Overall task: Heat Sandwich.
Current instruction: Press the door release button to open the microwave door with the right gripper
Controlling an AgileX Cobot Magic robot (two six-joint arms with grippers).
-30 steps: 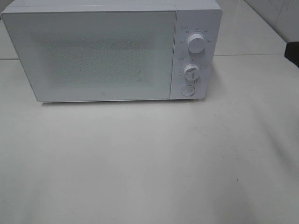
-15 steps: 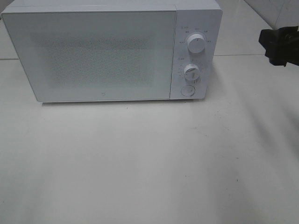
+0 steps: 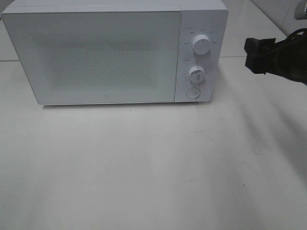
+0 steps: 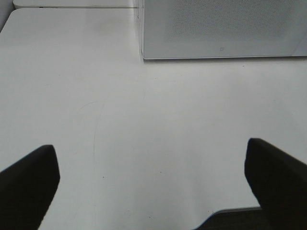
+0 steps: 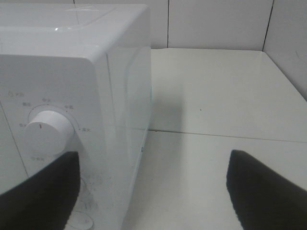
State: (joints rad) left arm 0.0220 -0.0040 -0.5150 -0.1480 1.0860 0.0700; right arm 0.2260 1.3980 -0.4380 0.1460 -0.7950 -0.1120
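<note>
The sandwich shows in no view. The white microwave stands at the back of the table with its door shut. Its upper knob, lower knob and round button are on the right panel. My right gripper hangs in the air to the right of the panel, level with the knobs and apart from them. In the right wrist view it is open and empty, facing the microwave's right front corner and the upper knob. My left gripper is open and empty over bare table, facing the microwave's lower left corner.
The white table spreads in front of the microwave. A tiled wall rises behind the table on the right. The table's near edge shows in the left wrist view.
My right gripper has come in from the right edge of the high view and moved left toward the microwave's control panel. Nothing else has moved.
</note>
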